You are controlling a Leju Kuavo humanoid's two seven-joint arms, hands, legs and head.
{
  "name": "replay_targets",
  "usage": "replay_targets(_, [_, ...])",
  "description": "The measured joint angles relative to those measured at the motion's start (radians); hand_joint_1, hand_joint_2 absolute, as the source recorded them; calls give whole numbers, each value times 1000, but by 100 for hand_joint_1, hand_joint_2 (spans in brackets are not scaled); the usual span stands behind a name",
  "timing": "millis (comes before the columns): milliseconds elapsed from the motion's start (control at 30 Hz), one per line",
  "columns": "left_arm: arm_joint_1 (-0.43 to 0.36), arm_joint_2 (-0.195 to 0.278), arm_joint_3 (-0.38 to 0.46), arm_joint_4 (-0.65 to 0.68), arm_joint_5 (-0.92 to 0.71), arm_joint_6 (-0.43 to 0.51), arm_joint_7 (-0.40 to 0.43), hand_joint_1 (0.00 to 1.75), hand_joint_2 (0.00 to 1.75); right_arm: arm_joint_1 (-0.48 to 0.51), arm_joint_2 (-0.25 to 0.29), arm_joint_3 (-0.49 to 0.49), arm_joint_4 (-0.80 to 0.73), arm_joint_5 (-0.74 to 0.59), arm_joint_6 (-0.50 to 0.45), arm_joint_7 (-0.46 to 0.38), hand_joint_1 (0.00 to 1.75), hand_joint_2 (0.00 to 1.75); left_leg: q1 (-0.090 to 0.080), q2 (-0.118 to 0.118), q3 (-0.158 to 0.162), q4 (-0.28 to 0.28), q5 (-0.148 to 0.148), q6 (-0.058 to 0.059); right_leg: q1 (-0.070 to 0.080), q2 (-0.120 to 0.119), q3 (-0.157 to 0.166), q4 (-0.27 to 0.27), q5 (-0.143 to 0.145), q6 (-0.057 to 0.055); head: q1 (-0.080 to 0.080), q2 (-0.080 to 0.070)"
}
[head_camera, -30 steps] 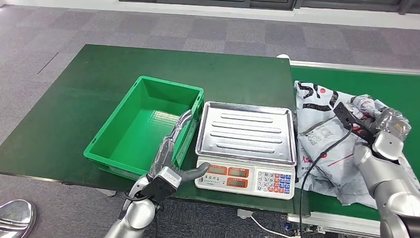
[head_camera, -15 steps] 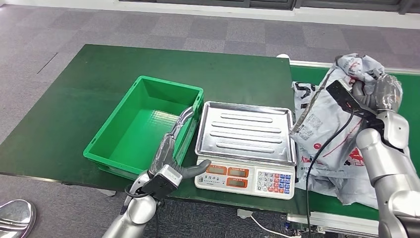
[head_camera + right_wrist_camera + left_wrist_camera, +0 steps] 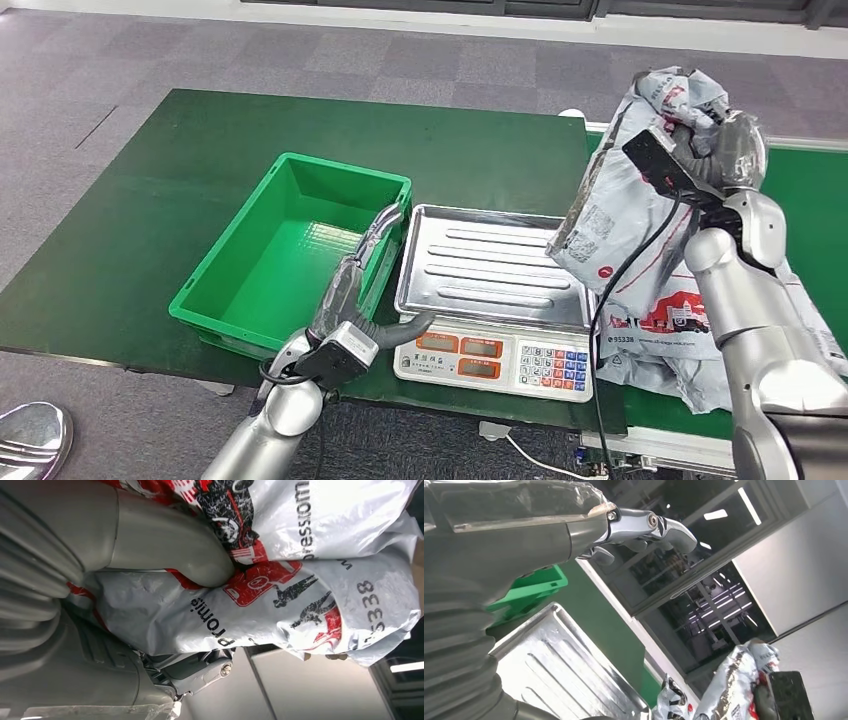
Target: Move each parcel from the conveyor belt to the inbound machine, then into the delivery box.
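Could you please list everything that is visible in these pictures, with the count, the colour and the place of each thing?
table: one, dark green top, under the bin and the scale.
bin: one, green, on the table, left of the scale.
scale: one, steel tray over a white keypad front, at the table's near edge.
conveyor belt: one, green, right of the table.
lifted parcel: one, grey bag with red and black print, in the air by the scale's right side.
other parcels: grey bags, count unclear, lying on the belt.
left hand: grey, holding nothing, between bin and scale.
right hand: grey, gripping the lifted parcel's top.
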Motion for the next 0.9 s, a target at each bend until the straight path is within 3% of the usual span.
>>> replay_targets(333, [-11, 3, -25, -26, -45, 21, -3, 0, 175, -71, 53, 45, 111, -15, 1, -16, 175, 175, 0, 0, -1, 0, 0, 0, 0, 0, -1, 0, 0, 0, 0, 0])
replay_targets(600, [-110, 19, -98, -95, -242, 23, 86, 0, 175, -109, 135, 93, 195, -1, 13, -20, 175, 175, 1, 0, -1, 0, 1, -2, 1, 0, -1, 0, 1, -1, 0, 0])
replay_targets(900, [-165, 30, -143, -98, -279, 26, 112, 0, 175, -103, 218, 142, 251, 26, 49, -12, 175, 175, 2, 0, 0, 0, 2, -2, 2, 0, -1, 0, 1, -1, 0, 0])
